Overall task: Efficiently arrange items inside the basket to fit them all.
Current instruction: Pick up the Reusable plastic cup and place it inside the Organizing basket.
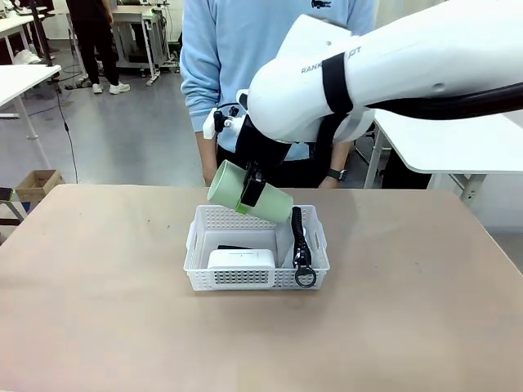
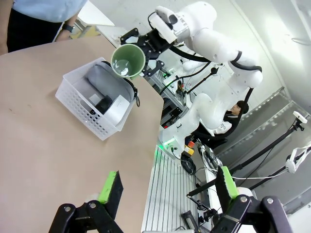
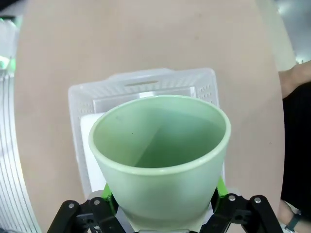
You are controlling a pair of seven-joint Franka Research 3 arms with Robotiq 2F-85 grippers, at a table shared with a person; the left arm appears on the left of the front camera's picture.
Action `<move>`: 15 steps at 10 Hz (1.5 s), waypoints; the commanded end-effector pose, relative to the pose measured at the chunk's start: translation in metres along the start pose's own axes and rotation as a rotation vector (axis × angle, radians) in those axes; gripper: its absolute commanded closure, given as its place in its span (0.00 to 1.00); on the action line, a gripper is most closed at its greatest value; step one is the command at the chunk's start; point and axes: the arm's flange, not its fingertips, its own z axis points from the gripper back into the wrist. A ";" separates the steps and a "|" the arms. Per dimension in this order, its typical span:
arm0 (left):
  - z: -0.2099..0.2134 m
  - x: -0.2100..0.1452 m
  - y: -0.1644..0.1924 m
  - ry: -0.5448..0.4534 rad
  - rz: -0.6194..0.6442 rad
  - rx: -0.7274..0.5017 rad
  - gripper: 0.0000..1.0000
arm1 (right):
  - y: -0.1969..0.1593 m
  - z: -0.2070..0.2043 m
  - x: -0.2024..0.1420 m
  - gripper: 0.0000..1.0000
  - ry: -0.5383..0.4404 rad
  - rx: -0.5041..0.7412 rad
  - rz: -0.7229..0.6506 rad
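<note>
The pale green cup (image 1: 245, 194) hangs tilted over the far edge of the white basket (image 1: 245, 279), with my right gripper (image 1: 248, 198) shut on it. In the right wrist view the cup (image 3: 160, 155) opens toward the camera, with the basket (image 3: 146, 80) below it. Inside the basket lie a white boxy device (image 1: 241, 259), a black stapler (image 1: 233, 247) partly hidden behind it, and the grey pouch (image 2: 104, 80), whose black strap (image 1: 300, 241) hangs over the front right rim. My left gripper (image 2: 167, 187) stands open with nothing between its fingers, above the table's edge away from the basket (image 2: 77, 104).
A person in a light blue top (image 1: 245, 49) stands at the far side of the table, a hand with a watch (image 1: 335, 174) near the edge. Bare brown tabletop (image 1: 98, 286) surrounds the basket on all sides.
</note>
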 end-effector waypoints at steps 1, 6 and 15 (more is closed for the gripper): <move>-0.002 0.000 -0.001 0.000 -0.006 0.004 0.00 | -0.002 -0.004 0.018 0.13 0.064 -0.028 0.052; -0.002 0.000 -0.001 0.000 -0.006 0.004 0.00 | -0.019 -0.050 0.023 0.13 0.101 -0.004 0.051; -0.002 0.000 -0.001 0.000 -0.006 0.004 0.00 | -0.030 -0.094 0.027 0.13 0.200 0.068 0.060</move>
